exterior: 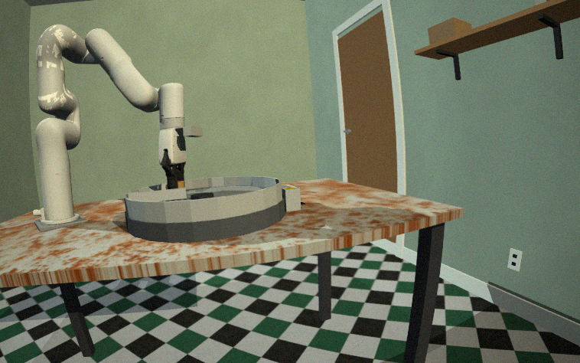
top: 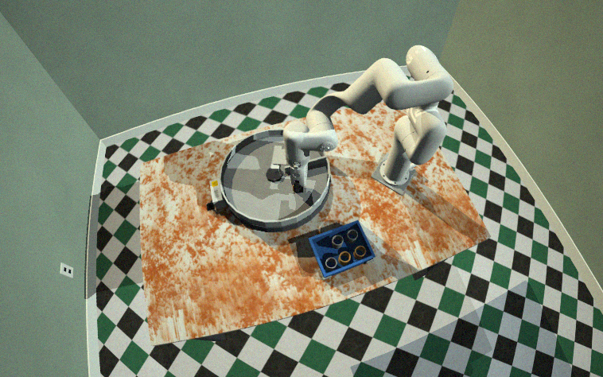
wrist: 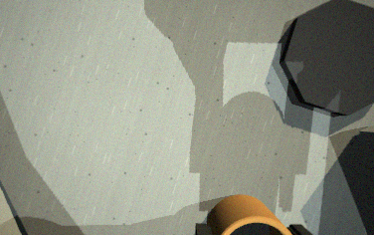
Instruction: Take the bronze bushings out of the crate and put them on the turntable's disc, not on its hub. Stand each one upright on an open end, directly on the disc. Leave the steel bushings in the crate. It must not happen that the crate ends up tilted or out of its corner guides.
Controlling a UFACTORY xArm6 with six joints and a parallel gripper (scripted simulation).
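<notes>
At the bottom edge, 1 bronze bushing (wrist: pixel 247 215) sits clamped between the gripper (wrist: pixel 251 230) fingers, whose dark tips barely show on either side of it. Below it spreads the pale grey disc (wrist: pixel 99 115), crossed by broad shadows. The dark hub (wrist: pixel 330 55) stands at the upper right, apart from the bushing.

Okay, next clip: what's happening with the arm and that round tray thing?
The arm's end effector is shut on a bronze bushing and holds it low over the turntable's disc, beside the dark hub rather than above it. The blue crate on the table holds five more bushings: two bronze and three steel. No bushing can be seen standing on the disc.
</notes>
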